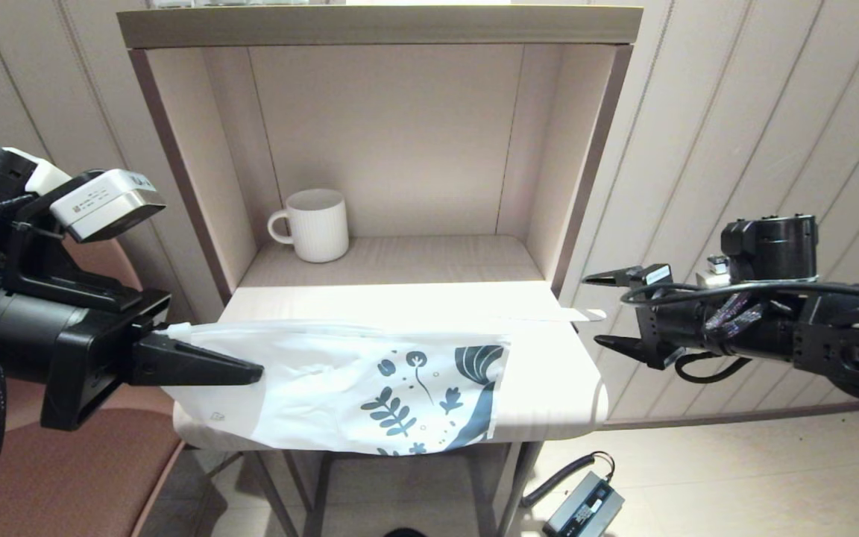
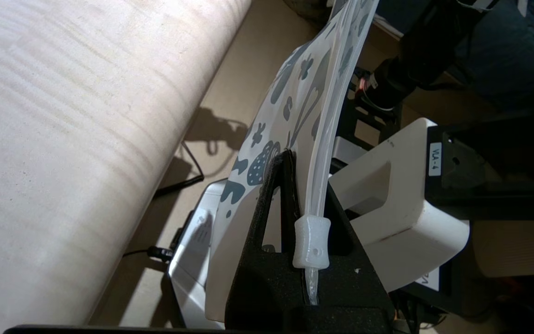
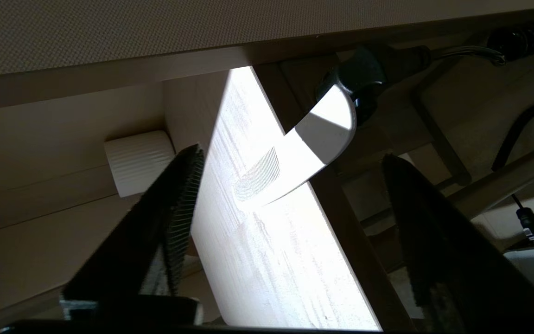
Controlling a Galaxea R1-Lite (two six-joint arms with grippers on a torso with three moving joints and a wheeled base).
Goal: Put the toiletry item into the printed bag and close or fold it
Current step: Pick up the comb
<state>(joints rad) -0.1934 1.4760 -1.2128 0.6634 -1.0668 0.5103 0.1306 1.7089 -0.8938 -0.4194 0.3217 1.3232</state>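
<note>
Head view: left end effector (image 1: 250, 371) clamps the printed bag (image 1: 340, 388) in the air in front of the worktop (image 1: 549, 388); right end effector (image 1: 599, 309) gapes empty beside the comb (image 1: 575, 315); a "VLA-4" label (image 2: 435, 159) shows in the left wrist view.

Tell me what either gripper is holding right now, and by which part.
The left gripper is shut on the white translucent leaf-printed plastic bag, pinching its zipper edge near the slider end. The right gripper is open and holds nothing.

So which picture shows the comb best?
The right wrist view: the comb is close there, its fine teeth and rounded end poking off the shelf edge, between the open right gripper fingers. The head view shows only a thin pale strip. The left wrist view shows none.
</note>
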